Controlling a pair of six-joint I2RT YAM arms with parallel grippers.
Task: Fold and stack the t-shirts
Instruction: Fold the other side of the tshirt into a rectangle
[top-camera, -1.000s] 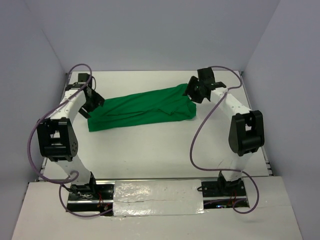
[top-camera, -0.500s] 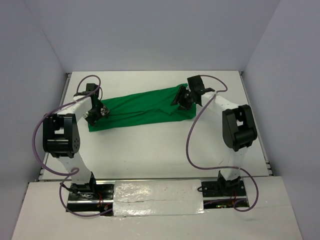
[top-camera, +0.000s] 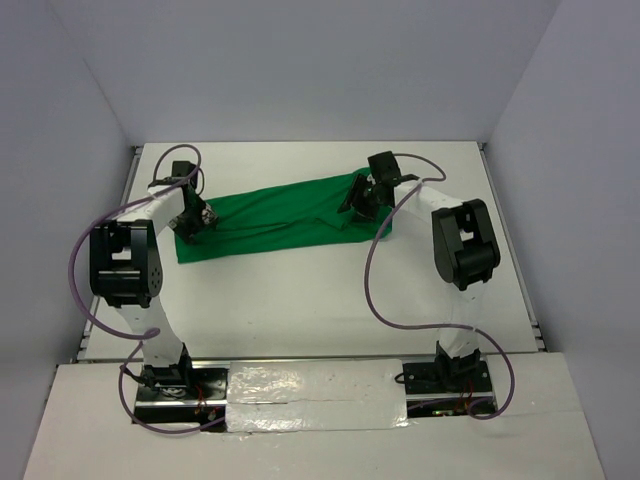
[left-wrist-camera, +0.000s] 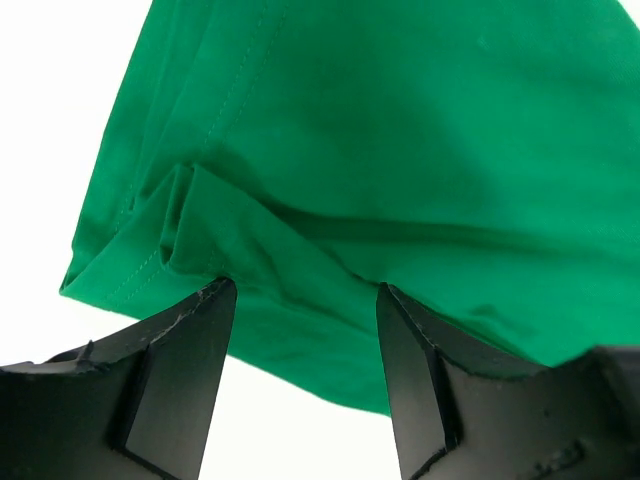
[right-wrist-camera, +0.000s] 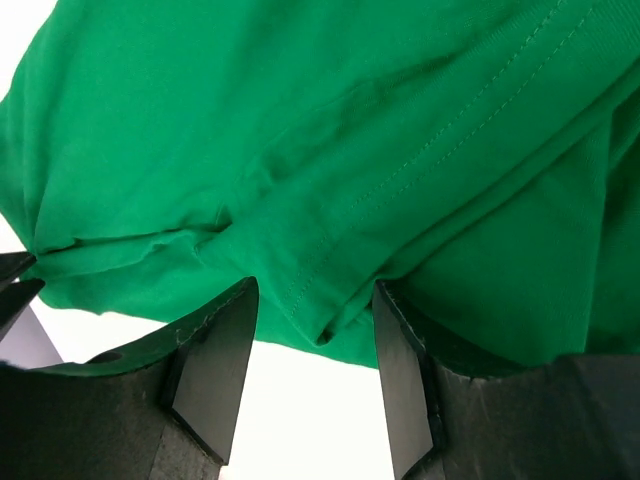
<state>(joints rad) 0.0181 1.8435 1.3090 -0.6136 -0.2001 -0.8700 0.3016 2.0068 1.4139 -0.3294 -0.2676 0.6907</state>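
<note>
Since both ends likely needed pinching | left gripper spread astride green t-shirt edge | right gripper spread astride its hem

Left arm reaches forward, elbow raised, wrist pitched down. Left gripper low, jaws parted. Right arm is likewise bent, forearm angled inward. Right gripper points down-left, jaws parted too.

Left gripper: jaws apart. Green t-shirt: bunched, stitched edge lies between and beyond the fingertips. White table shows between the fingers.
</note>
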